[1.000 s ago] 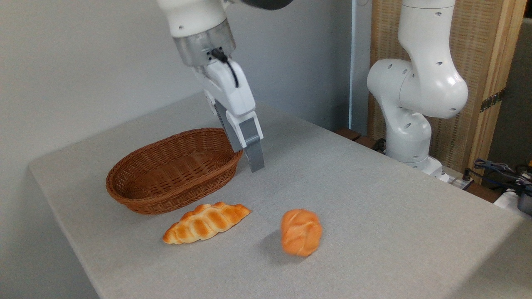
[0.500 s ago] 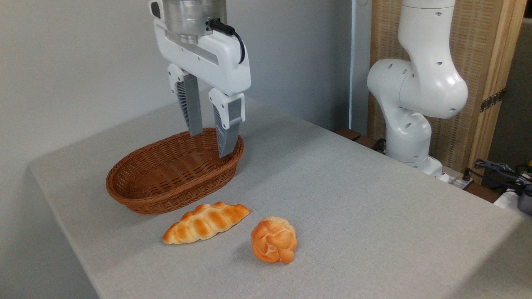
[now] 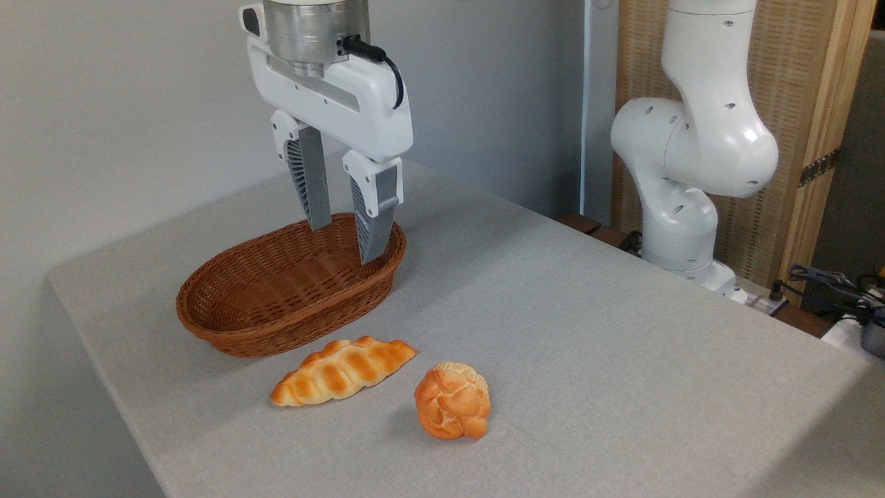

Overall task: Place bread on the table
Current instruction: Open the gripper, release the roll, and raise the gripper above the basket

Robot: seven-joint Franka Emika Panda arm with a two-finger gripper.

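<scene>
pincer [image 3: 342, 243] hangs fingers-down over the right end of the wicker basket [image 3: 290, 283], jaws spread with a clear gap, holding nothing. whether its tips touch the basket's rim cannot be told. basket looks empty, directly under and left of the pincer. nearer the camera, below the pincer, the long braided loaf [image 3: 343, 370] lies on the grey surface [image 3: 588, 332] just in front of the basket. the round knotted bread [image 3: 453, 401] rests on the surface right of the loaf, close but apart. nothing between pincer and bread. arm base [image 3: 691, 173] stands far right.
</scene>
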